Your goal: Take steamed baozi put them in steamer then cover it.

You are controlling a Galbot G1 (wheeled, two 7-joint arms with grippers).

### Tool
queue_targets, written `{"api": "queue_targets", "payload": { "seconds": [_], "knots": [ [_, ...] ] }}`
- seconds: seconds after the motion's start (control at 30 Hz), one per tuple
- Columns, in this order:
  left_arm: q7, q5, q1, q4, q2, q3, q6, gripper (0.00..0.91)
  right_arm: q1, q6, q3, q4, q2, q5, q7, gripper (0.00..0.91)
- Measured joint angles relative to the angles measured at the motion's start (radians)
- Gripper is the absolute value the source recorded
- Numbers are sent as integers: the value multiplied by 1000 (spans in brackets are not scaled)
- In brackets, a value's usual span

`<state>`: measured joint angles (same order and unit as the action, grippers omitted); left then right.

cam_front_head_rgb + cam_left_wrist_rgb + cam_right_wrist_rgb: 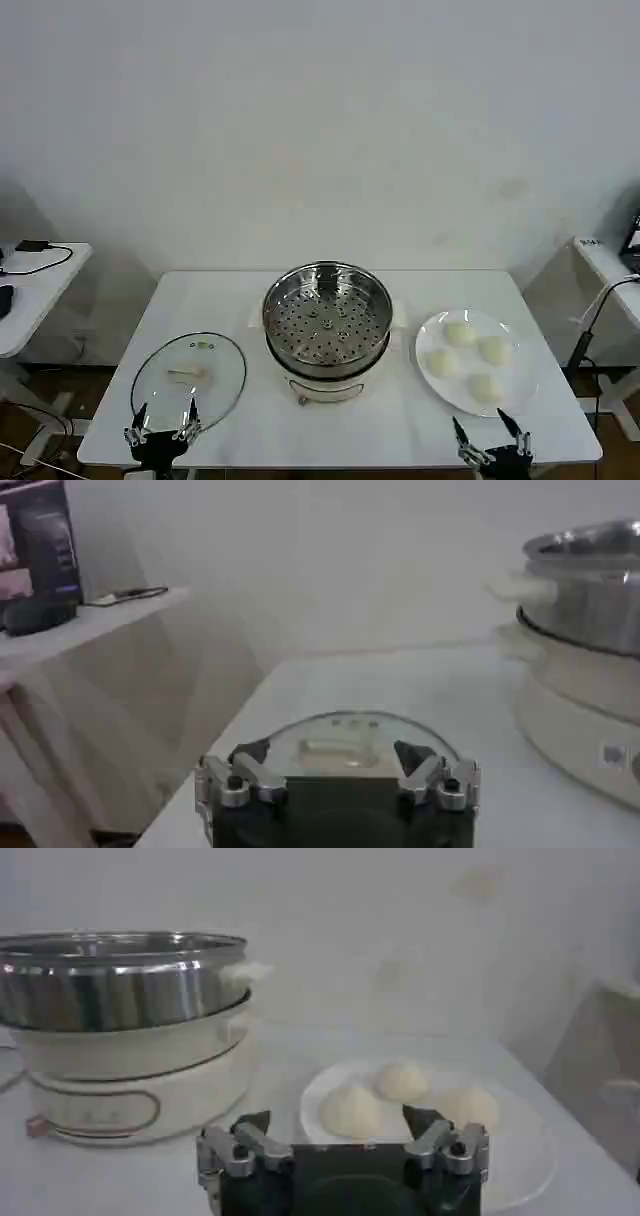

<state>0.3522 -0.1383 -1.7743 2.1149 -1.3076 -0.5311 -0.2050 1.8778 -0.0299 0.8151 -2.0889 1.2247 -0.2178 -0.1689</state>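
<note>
right gripper (pixel 492 432) jaws wide, near plate (pixel 432 375) | left gripper (pixel 160 422) wide, idle by lid (pixel 225 372) | risk: squeezing soft baozi (pixel 460 334) dents or rolls it short of steamer (pixel 327 318)

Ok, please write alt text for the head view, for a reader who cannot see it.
A round shiny steel steamer stands uncovered and empty at the middle of a white table, with four pale round baozi on a flat white plate to its right and a clear glass lid lying to its left. Both open grippers, left and right, hover at the near edge.
</note>
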Motion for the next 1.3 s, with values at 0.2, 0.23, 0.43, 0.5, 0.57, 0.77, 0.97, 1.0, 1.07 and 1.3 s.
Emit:
{"api": "queue_targets", "payload": {
  "seconds": [0.2,0.23,0.43,0.5,0.57,0.77,0.97,1.0,1.07,1.3],
  "knots": [
    [-16,64,4,19,-1,-6,-39,907,-82,-75,82,35,-118,104,-80,907],
    [-22,77,6,22,-2,-8,-44,907,-97,-83,93,44,-139,123,-96,907],
    [-50,129,9,34,-4,-18,-65,907,-210,-102,122,126,-278,258,-227,907],
    [-56,143,8,36,-5,-18,-68,907,-256,-105,116,161,-331,300,-277,907],
    [-62,156,6,38,-7,-17,-69,907,-309,-105,99,198,-384,337,-328,907],
    [-71,196,1,39,-20,-11,-71,907,-501,-102,-26,320,-530,404,-472,907],
    [-77,226,-5,48,-26,-6,-74,907,-787,-81,-291,454,-656,421,-616,907],
    [-77,229,-5,49,-28,-6,-75,907,-842,-76,-347,475,-671,420,-638,907],
    [-77,236,-6,49,-33,-6,-76,907,-959,-64,-470,519,-695,420,-678,907],
    [-76,252,-2,50,-46,-2,-76,907,-1286,-27,-825,667,-724,439,-783,907]
  ]
}}
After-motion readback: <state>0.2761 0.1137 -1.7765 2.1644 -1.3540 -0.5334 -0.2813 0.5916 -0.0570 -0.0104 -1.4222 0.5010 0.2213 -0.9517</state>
